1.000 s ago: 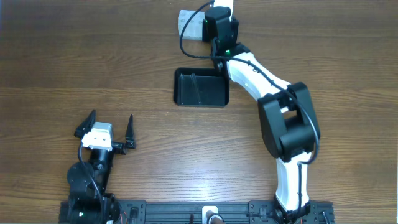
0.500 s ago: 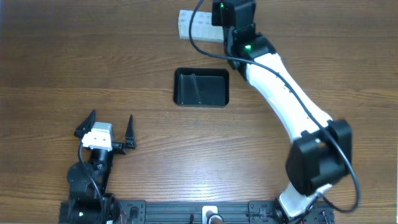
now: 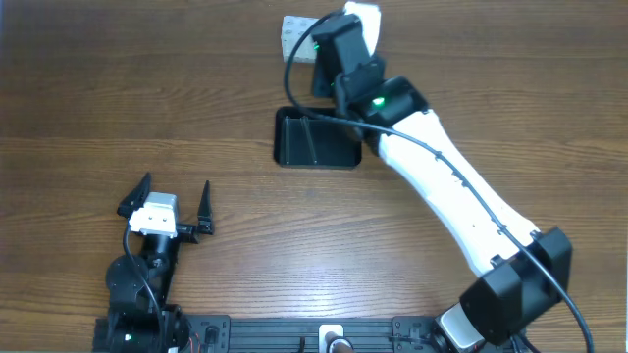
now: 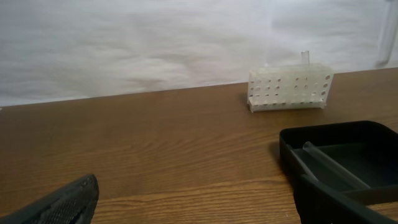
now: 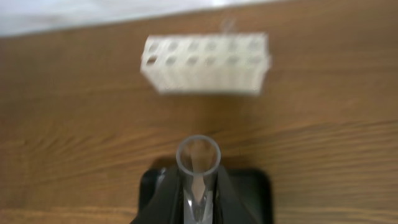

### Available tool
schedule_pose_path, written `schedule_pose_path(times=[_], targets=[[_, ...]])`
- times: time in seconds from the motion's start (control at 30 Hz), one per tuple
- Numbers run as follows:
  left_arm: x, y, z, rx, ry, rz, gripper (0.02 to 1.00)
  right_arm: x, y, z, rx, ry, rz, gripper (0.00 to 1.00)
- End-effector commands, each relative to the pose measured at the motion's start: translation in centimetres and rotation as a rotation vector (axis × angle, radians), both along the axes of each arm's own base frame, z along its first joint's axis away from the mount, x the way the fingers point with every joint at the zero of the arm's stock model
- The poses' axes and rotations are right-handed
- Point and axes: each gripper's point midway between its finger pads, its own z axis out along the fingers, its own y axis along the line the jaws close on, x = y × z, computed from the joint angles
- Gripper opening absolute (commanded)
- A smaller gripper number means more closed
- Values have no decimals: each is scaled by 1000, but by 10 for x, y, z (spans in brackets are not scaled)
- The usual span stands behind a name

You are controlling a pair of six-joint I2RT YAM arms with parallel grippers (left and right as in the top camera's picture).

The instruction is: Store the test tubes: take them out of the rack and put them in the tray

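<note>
A white test tube rack (image 3: pixel 294 37) stands at the far side of the table, and one clear tube (image 4: pixel 305 57) still rises from it. Just nearer lies the black tray (image 3: pixel 290 149) with two tubes (image 4: pixel 329 165) lying in it. My right gripper (image 5: pixel 198 199) is shut on an upright clear test tube (image 5: pixel 198 155), whose open mouth faces the camera. It hangs above the tray's (image 5: pixel 256 191) far edge, between tray and rack (image 5: pixel 205 63). Far away at the near left, my left gripper (image 3: pixel 176 191) stands open with nothing between its fingers (image 4: pixel 62 202).
Bare wooden tabletop (image 3: pixel 118 88) spreads around the rack and tray. A pale wall (image 4: pixel 155 43) rises behind the table's far edge. The right arm (image 3: pixel 451 196) stretches diagonally from the near right corner to the tray.
The right gripper lifted from the rack's end, swung right, then came back towards the tray with a tube in it. The left arm has kept still.
</note>
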Motion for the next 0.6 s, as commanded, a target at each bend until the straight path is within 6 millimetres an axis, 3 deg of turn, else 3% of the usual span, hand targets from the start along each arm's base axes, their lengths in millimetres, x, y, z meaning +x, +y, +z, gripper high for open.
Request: schedule_pose_path(times=[0.03,0.27,0.4,0.6], targets=[[0,0,-1,12,-2,-7,1000,-3,24,-42,41,90,-41,9],[0,0,-1,12,-2,-7,1000,-3,42,-101,67,215,-51,7],[0,0,-1,12,-2,-7,1000,-3,39,-108,55,231,-58,12],[0,0,-1,12,-1,-7,1000,-19,19,-123,30,352,-72,9]])
